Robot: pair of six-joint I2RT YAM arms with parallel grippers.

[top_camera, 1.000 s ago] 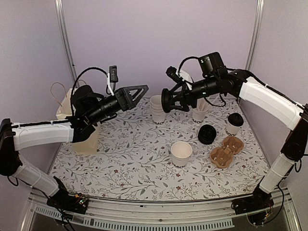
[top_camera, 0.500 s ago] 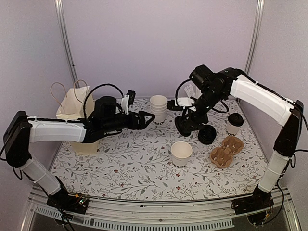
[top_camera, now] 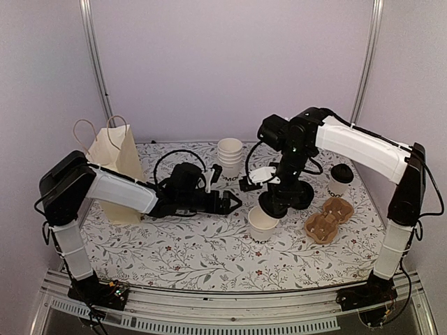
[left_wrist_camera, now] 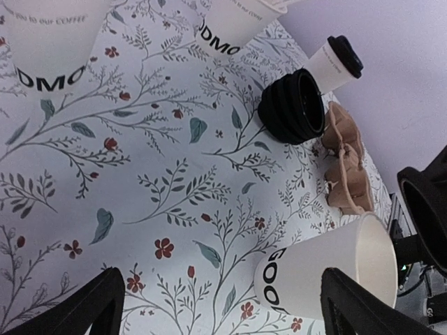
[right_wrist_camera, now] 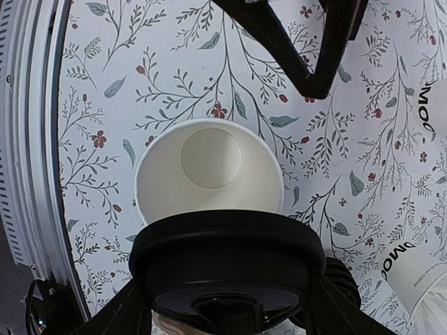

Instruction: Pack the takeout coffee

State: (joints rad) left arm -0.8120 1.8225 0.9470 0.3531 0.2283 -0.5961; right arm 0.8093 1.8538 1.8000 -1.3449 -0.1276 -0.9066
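An open white "MOO" cup point(top_camera: 263, 225) stands mid-table without a lid. My right gripper point(top_camera: 278, 199) is shut on a round black lid point(top_camera: 272, 207) and holds it just above the cup's far rim. In the right wrist view the lid point(right_wrist_camera: 227, 269) sits between my fingers, over the near edge of the cup point(right_wrist_camera: 208, 171). My left gripper point(top_camera: 234, 204) is open and low over the table, just left of the cup. In the left wrist view the cup point(left_wrist_camera: 335, 272) lies by the right finger point(left_wrist_camera: 363, 307). A lidded cup point(top_camera: 340, 180) stands at the right.
A brown pulp carrier point(top_camera: 328, 218) lies right of the open cup. A stack of black lids point(left_wrist_camera: 297, 106) sits behind it. Stacked empty cups point(top_camera: 229, 155) stand at the back. The cream paper bag point(top_camera: 115, 157) stands far left.
My right gripper has come down from the back with the lid to just above the open cup. My left gripper has dropped and reached right, toward the cup.
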